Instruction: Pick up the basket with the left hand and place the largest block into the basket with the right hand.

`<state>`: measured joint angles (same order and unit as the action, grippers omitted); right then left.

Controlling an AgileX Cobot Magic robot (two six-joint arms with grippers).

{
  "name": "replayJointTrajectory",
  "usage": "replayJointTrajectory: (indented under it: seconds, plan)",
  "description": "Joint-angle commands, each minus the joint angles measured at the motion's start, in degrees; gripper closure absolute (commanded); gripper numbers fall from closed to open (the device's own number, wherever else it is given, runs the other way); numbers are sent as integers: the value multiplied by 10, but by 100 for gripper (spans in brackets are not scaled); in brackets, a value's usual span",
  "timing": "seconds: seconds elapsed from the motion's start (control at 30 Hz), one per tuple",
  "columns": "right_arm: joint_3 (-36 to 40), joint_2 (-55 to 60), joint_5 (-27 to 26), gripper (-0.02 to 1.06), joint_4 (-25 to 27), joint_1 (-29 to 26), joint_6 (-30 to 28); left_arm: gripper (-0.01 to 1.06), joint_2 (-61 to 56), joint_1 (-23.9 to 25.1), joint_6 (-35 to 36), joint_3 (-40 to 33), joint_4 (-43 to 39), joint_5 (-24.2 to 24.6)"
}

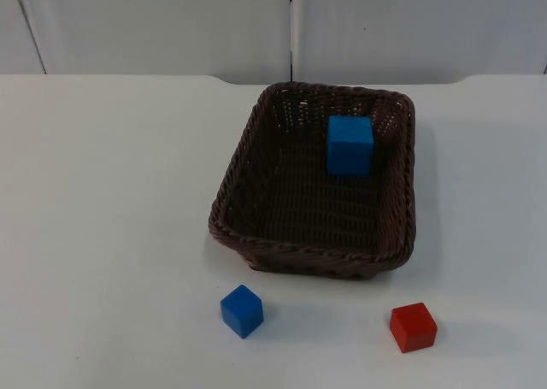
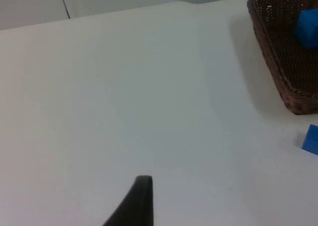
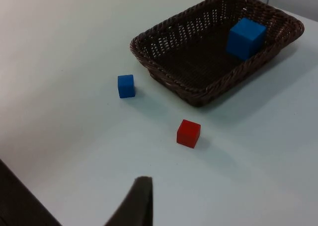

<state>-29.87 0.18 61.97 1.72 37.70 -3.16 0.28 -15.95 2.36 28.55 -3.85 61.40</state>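
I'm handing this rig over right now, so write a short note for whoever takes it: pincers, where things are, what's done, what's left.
Pincers: both arms are pulled back and waiting, one black fingertip of each in its wrist view; neither holds anything, and open or shut cannot be told.
Things: the dark brown woven wicker basket rests on the white table. The large blue cube block sits inside it, toward the far end. The small blue cube block and the small red cube block lie on the table in front of the basket, apart from it and each other.
Done: the largest block is in the basket.
Left: the basket is not lifted; confirm whether that is needed.
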Motion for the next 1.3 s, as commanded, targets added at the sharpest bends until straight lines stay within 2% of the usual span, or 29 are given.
replayJointTrajectory:
  seconds: [0.0,0.03,0.1,1.27]
  plan:
    - [3,-2,-1,4,1,2,-3,0,-3,-4,-1,-2,1,1]
    - [3,-2,-1,0,1,2,-3,0,-3,-4,-1,-2,0,1]
    - [3,-2,-1,-1,1,2,-3,0,-3,-4,-1,-2,0,1]
    - [3,-2,-1,-1,1,2,3,0,-3,-4,-1,-2,0,1]
